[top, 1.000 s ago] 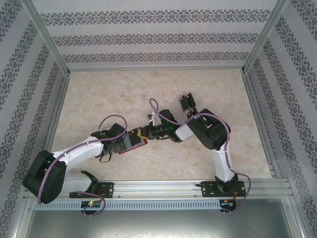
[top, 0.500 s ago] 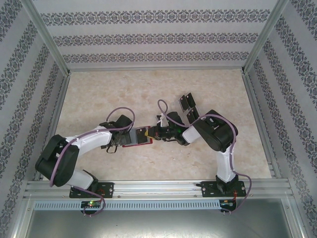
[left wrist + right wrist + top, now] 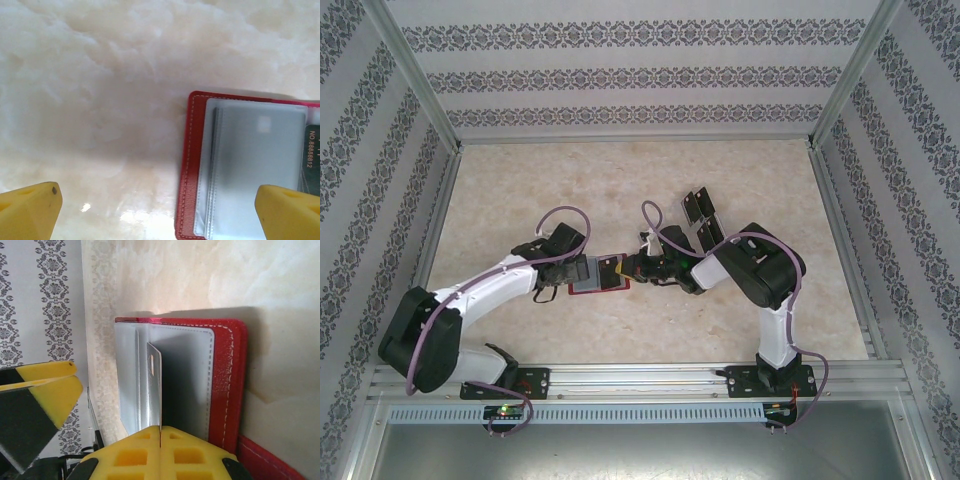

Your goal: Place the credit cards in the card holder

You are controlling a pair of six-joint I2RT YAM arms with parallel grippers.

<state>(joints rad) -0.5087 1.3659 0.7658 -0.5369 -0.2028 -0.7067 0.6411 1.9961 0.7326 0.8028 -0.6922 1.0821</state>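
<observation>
Looking at the card holder point(image 3: 601, 273): it's red with pale stitching, lying open mid-table between the arms, frosted grey sleeves inside. The left gripper point(image 3: 161, 200) hangs over its left half, jaws wide apart. The right gripper point(image 3: 160, 432) is pinched together on one thin credit card point(image 3: 155, 385). A dark numbered credit card point(image 3: 312, 155) peeks out. A second ago the holder sat tilted; now it's flatter, and the left gripper has reached farther.

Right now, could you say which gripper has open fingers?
The left gripper: its fingers stand wide apart, while those of the right gripper pinch a credit card.
</observation>
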